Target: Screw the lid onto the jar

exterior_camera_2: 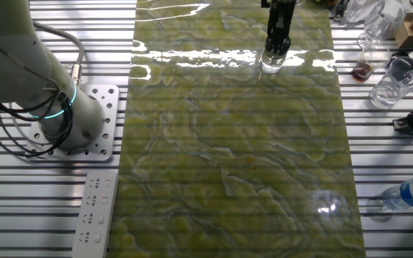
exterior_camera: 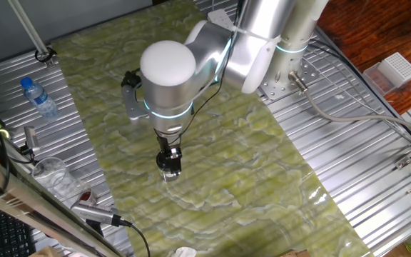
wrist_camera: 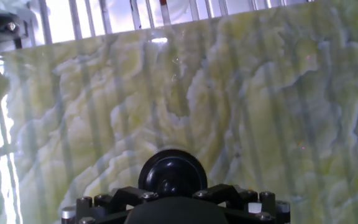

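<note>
At the left edge of the table the plastic bottle (exterior_camera: 40, 98) with its blue cap stands on the ribbed metal, with a clear cup (exterior_camera: 54, 175) nearer the front-left corner. On the green marbled mat (exterior_camera: 212, 171), towards the middle of the table, my gripper (exterior_camera: 168, 161) points straight down, fingers open around the lid (wrist_camera: 172, 175), which sits on the jar (exterior_camera_2: 272, 61). In my hand view the glossy black cap shows just past my fingers. If the lid is tilted, I judge the threads could cross and jam; the unheld glass could also spin or slide on the slick mat. I can read no label or writing anywhere.
</note>
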Motion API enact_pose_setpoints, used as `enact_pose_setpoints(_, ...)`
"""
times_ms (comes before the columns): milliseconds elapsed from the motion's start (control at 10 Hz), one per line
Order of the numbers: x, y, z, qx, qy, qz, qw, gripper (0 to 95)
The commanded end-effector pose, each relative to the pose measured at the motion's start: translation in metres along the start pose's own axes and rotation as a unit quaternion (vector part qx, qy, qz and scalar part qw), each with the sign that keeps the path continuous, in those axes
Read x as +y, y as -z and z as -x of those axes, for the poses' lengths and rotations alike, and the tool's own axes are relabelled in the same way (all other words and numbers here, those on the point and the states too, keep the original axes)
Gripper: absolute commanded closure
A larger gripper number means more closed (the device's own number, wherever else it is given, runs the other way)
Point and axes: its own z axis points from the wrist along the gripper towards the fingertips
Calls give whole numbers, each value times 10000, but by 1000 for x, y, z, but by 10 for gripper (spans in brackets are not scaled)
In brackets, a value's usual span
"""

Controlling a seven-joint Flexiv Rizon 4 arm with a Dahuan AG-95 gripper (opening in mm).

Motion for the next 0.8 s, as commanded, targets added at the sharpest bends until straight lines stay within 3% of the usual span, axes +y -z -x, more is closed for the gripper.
enact_pose_setpoints(100,-4,3,0,-39,341,-29,9994,0)
enact_pose_setpoints(300,-14,15,9,36,805,-15,9967,0)
enact_pose_setpoints(500,-17,28,19,140,957,-12,9953,0)
enact_pose_setpoints(800,-19,34,25,161,995,27,9949,0)
